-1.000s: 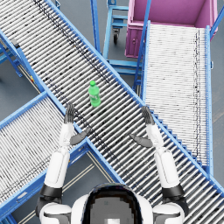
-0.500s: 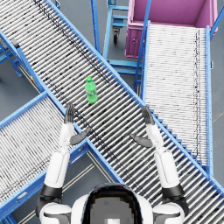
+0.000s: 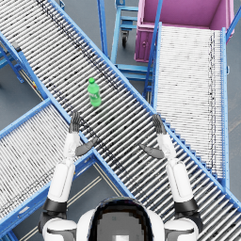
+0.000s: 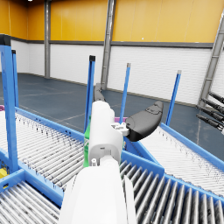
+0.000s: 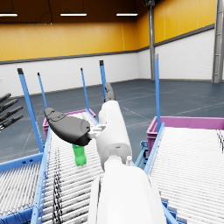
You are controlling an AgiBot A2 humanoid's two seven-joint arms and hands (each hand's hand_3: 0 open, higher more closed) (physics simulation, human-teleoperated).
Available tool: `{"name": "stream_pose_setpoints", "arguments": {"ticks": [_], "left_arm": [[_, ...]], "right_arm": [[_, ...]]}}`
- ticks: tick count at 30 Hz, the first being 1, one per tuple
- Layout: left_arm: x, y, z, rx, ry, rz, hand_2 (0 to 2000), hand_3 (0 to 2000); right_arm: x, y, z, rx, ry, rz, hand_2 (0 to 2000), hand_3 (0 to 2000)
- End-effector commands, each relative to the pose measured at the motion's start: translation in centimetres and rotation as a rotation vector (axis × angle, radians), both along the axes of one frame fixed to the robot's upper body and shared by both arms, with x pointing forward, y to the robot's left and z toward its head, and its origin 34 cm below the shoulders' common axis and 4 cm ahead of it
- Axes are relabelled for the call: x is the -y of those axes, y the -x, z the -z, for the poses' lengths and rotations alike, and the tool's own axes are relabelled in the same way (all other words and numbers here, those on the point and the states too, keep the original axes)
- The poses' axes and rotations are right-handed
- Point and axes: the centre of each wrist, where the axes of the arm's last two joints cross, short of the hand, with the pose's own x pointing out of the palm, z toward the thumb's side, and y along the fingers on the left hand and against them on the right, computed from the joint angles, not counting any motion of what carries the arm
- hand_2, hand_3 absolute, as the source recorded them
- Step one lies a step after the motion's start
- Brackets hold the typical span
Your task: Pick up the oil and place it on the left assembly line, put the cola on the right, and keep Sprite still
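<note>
A green Sprite bottle (image 3: 94,92) stands upright on the long diagonal roller conveyor (image 3: 127,127), ahead of my left hand (image 3: 77,137). That hand hovers over the conveyor's near-left edge, fingers spread and holding nothing. My right hand (image 3: 156,140) hovers over the same belt farther right, also spread and empty. In the right wrist view the bottle (image 5: 79,155) shows beyond the hand (image 5: 70,127). In the left wrist view only a green sliver of the bottle (image 4: 86,148) peeks past the forearm, with the hand (image 4: 141,124) beyond. No oil or cola is in sight.
A second roller line (image 3: 28,150) branches off at the left and a third (image 3: 188,84) runs at the right, ending at a pink bin (image 3: 188,16). Blue rails and upright posts (image 4: 89,87) border the belts.
The Sprite bottle has travelled a short way up the diagonal conveyor, away from me and to the left. Both hands stay where they were.
</note>
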Motion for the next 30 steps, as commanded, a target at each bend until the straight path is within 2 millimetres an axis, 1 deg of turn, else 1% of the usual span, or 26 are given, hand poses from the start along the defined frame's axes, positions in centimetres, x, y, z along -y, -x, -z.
{"name": "stream_pose_setpoints", "arguments": {"ticks": [1, 30], "left_arm": [[0.0, 0.0, 0.0, 0.0, 0.0, 0.0, 0, 0], [0.0, 0.0, 0.0, 0.0, 0.0, 0.0, 0, 0]], "right_arm": [[0.0, 0.0, 0.0, 0.0, 0.0, 0.0, 0, 0], [0.0, 0.0, 0.0, 0.0, 0.0, 0.0, 0, 0]]}}
